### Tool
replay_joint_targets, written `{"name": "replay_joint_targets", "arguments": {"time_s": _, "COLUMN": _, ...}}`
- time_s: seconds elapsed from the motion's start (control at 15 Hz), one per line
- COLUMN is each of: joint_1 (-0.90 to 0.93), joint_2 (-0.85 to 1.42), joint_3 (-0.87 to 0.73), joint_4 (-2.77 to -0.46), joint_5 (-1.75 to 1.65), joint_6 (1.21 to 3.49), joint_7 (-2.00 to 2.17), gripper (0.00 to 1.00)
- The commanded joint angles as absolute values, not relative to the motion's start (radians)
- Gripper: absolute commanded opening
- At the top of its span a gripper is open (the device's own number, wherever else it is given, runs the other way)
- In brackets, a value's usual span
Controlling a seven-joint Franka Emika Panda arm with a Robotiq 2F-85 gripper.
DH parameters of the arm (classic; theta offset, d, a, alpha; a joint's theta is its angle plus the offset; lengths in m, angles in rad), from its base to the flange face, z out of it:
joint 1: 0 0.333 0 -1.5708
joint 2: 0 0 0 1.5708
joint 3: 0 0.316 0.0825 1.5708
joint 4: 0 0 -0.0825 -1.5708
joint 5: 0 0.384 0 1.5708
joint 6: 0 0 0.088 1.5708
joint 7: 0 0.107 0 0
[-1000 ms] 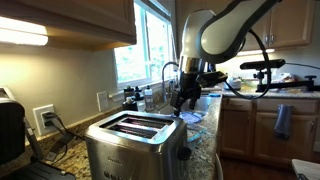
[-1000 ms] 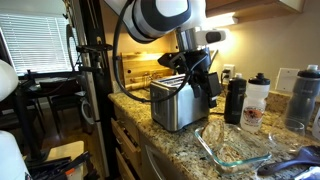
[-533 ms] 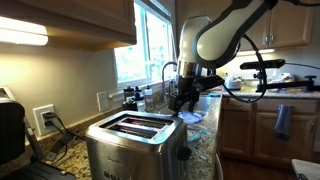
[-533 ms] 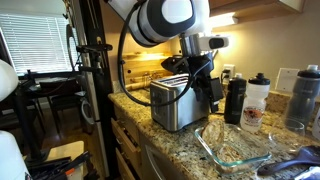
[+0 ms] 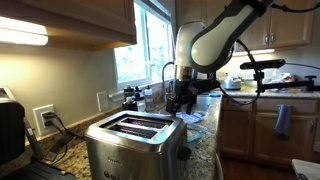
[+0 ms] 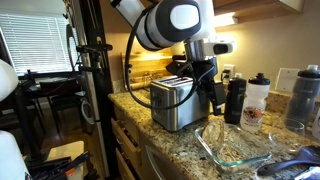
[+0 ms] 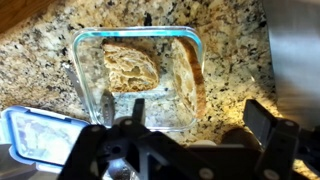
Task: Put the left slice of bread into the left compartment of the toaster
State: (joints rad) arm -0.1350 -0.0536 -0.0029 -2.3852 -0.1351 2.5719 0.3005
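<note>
A clear glass container on the speckled granite counter holds two tan bread slices. One slice lies flat on the left in the wrist view. The other slice leans on edge against the right wall. My gripper is open and empty above the container's near right corner. The brushed steel toaster stands in front with its two dark slots empty, and it also shows in an exterior view. In both exterior views the gripper hangs just beside the toaster.
The glass container sits near the counter's front edge. Dark and clear bottles stand behind it. A black appliance is at the far left. A blue-rimmed lid lies beside the container.
The arm has shifted slightly sideways above the counter beside the toaster. The gripper stays open and empty. Bread and toaster have not moved.
</note>
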Motion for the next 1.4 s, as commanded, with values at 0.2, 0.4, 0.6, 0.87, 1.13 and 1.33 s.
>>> {"name": "replay_joint_targets", "arguments": {"time_s": 0.2, "joint_1": -0.115, "joint_2": 0.007, "joint_3": -0.028, "joint_4": -2.346, "joint_5": -0.174, "joint_6": 2.593, "joint_7": 0.352, "gripper": 1.00}}
{"name": "replay_joint_targets", "arguments": {"time_s": 0.4, "joint_1": -0.111, "joint_2": 0.029, "joint_3": -0.036, "joint_4": -2.334, "joint_5": -0.179, "joint_6": 2.592, "joint_7": 0.360, "gripper": 1.00}}
{"name": "replay_joint_targets", "arguments": {"time_s": 0.6, "joint_1": -0.108, "joint_2": 0.049, "joint_3": -0.044, "joint_4": -2.323, "joint_5": -0.187, "joint_6": 2.591, "joint_7": 0.366, "gripper": 1.00}}
{"name": "replay_joint_targets", "arguments": {"time_s": 0.87, "joint_1": -0.104, "joint_2": 0.074, "joint_3": -0.054, "joint_4": -2.309, "joint_5": -0.190, "joint_6": 2.589, "joint_7": 0.366, "gripper": 1.00}}
{"name": "replay_joint_targets", "arguments": {"time_s": 1.13, "joint_1": -0.097, "joint_2": 0.089, "joint_3": -0.056, "joint_4": -2.299, "joint_5": -0.166, "joint_6": 2.584, "joint_7": 0.352, "gripper": 1.00}}
{"name": "replay_joint_targets", "arguments": {"time_s": 1.33, "joint_1": -0.088, "joint_2": 0.100, "joint_3": -0.055, "joint_4": -2.290, "joint_5": -0.148, "joint_6": 2.581, "joint_7": 0.343, "gripper": 1.00}}
